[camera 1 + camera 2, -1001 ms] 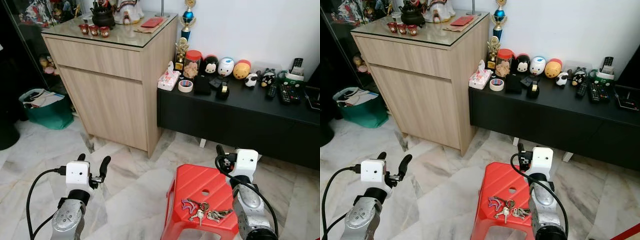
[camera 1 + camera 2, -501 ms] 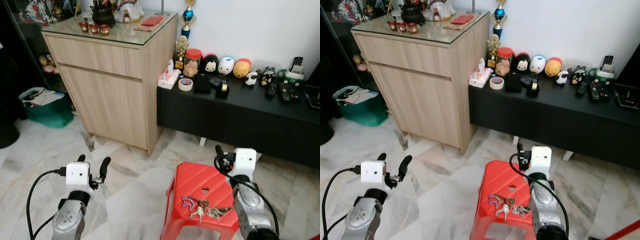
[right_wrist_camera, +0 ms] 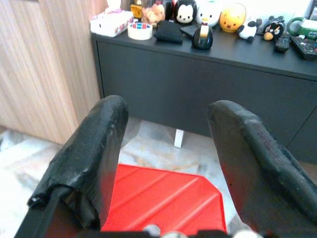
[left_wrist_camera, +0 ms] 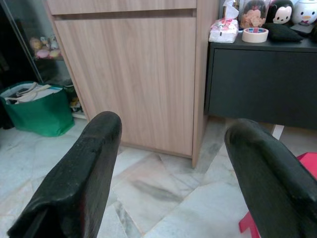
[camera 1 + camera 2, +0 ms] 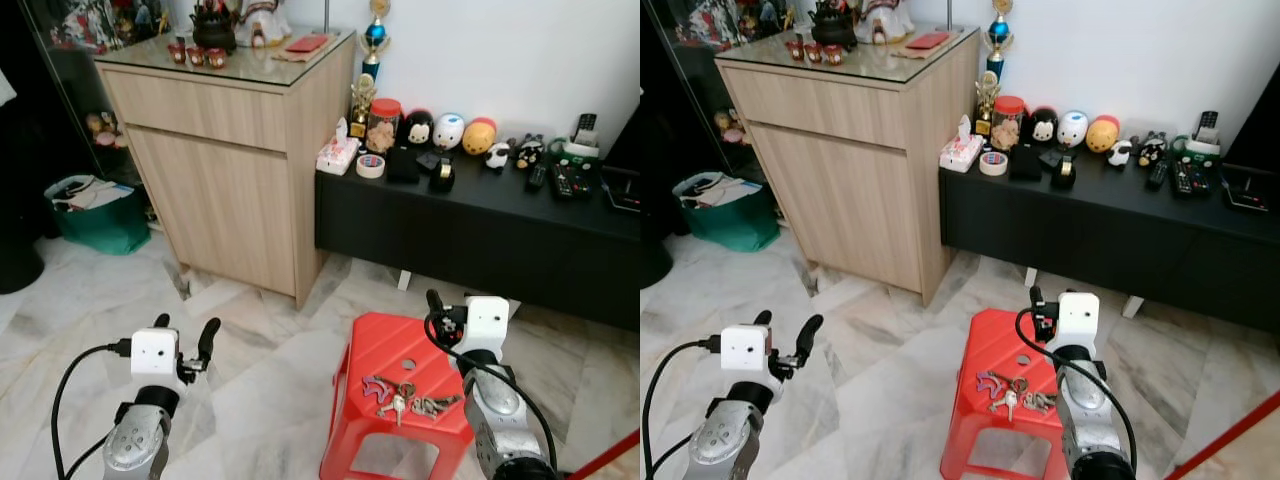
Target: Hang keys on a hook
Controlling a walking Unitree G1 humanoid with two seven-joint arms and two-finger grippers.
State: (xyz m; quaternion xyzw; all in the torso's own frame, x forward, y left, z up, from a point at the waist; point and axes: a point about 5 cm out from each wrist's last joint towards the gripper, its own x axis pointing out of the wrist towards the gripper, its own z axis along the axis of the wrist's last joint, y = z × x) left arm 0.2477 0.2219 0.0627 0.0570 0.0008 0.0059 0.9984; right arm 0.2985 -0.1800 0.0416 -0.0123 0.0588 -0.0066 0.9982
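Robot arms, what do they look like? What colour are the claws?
Both arms are shiny silver metal. Each wrist carries a small white box with a looping black cable plugged into it. The left claw and right claw each have two long black fingers, rounded and matte, with a slightly rough surface.

keys point(image 5: 405, 400): too small to count | stool point(image 5: 388, 352): legs cut off by lower edge

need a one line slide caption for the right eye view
Keys lie on a red stool beside the open right gripper, the open left gripper raised over marble floor.
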